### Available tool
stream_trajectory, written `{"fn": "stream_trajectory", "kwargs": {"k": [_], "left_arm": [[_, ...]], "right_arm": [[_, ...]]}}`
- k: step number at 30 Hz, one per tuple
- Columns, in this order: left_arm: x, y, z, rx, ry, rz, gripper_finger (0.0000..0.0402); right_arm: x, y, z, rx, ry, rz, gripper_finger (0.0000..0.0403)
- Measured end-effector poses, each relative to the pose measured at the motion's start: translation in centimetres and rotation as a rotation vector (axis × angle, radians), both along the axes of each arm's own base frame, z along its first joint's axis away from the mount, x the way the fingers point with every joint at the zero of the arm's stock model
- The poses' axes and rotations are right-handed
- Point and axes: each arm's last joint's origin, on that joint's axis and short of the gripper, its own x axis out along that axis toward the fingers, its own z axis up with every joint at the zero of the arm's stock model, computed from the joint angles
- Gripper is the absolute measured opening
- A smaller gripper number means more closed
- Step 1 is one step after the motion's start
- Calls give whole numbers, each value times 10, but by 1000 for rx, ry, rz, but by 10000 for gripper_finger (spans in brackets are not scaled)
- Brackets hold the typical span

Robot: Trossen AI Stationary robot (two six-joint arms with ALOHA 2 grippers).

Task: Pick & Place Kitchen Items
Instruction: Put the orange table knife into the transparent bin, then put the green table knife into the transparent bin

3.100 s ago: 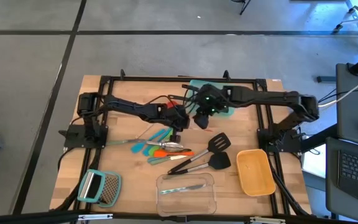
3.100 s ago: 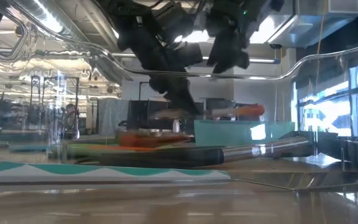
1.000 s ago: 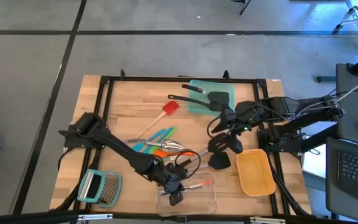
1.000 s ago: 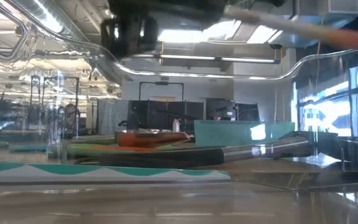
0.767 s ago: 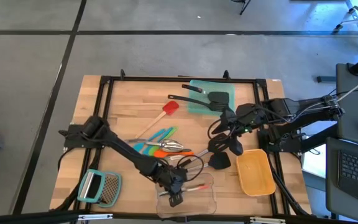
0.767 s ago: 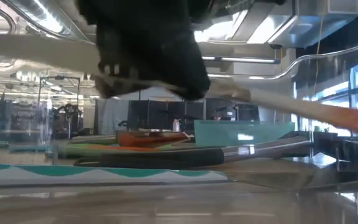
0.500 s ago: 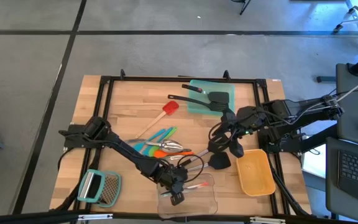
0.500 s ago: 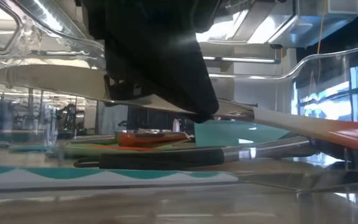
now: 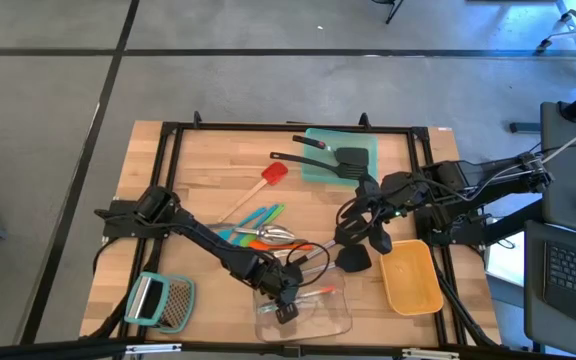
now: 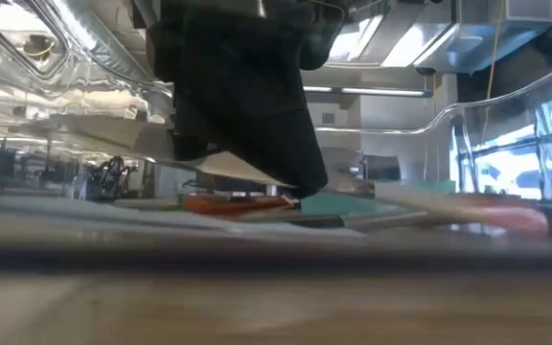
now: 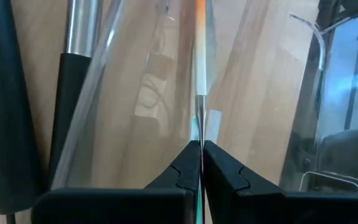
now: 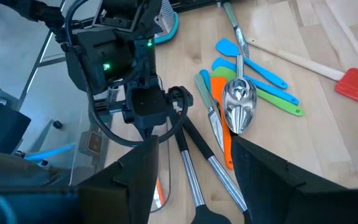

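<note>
Two end effectors: left clenched on slim orange tool; right spread.

utensil pile crowding centre, red spatula and teal tray behind

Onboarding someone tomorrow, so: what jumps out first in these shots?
The left gripper is down over the clear tray at the table's near edge, its fingers shut on a thin orange-tipped tool. Next, the bright pile of utensils mid-table, teal, orange and green around a silver spoon. The right gripper hangs open by the yellow bin, above two black spatulas.
</note>
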Motion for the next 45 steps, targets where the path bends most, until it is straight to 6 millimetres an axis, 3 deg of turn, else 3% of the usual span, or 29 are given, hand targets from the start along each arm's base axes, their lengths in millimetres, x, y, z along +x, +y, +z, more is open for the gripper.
{"fn": "stream_trajectory", "kwargs": {"k": [11, 16, 23, 30, 37, 45], "left_arm": [[2, -2, 7, -32, -6, 17, 92], [13, -12, 40, -12, -97, -13, 102], [16, -11, 87, 134, -65, -28, 99], [16, 18, 129, 356, -12, 79, 99], [6, 58, 134, 510, 175, 73, 88], [1, 71, 139, 647, 198, 93, 56]], "right_arm": [[0, 0, 0, 0, 1, 0, 203], [0, 0, 0, -4, 0, 3, 203], [0, 0, 0, -6, 0, 4, 203], [-2, 0, -2, -14, 29, 5, 203], [-8, -4, -10, -42, 126, 1, 203], [-9, -5, -12, -55, 154, -8, 203]]}}
